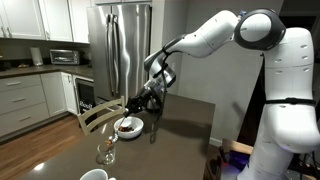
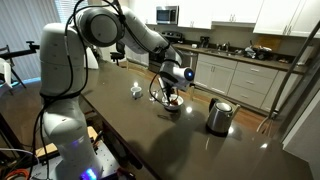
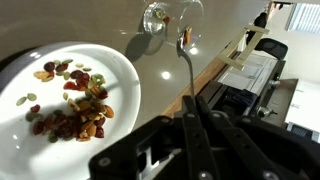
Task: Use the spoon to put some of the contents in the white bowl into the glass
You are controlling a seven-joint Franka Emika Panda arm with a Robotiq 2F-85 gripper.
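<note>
**Spoon in grip over a dark kitchen table**

Shot in a home kitchen, across a dark, glossy table (image 1: 185, 125) mirroring the ceiling lights. Reaching out from the white arm with the gripper (image 3: 193, 112), fingers pressed together on the slender handle of the spoon (image 3: 187, 65). Pinching it above the tabletop, just beside the white bowl (image 3: 125, 80) rather than in it, scoop end pointing toward the glass (image 3: 165, 15). A small brown-orange piece lies in the scoop.

In the bowl, to one side: the contents (image 3: 75, 100), a loose heap of dark red and brown bits with a few pale and green ones. In both exterior views, hanging just above the bowl with the gripper tilted down. In an exterior view, bowl (image 1: 127, 126) near the table edge beside a wooden chair (image 1: 95, 115), glass (image 1: 106, 150) standing farther along that same edge, apart from the bowl. Toward the same edge, well apart from both: a steel kettle (image 2: 219, 116).

Around the table: white cabinets (image 1: 20, 20), a stainless refrigerator (image 1: 122, 45), a toaster oven on the counter, a microwave (image 2: 167, 14) mounted high above a long cluttered counter (image 2: 240, 55), and a wooden floor (image 1: 45, 135).
</note>
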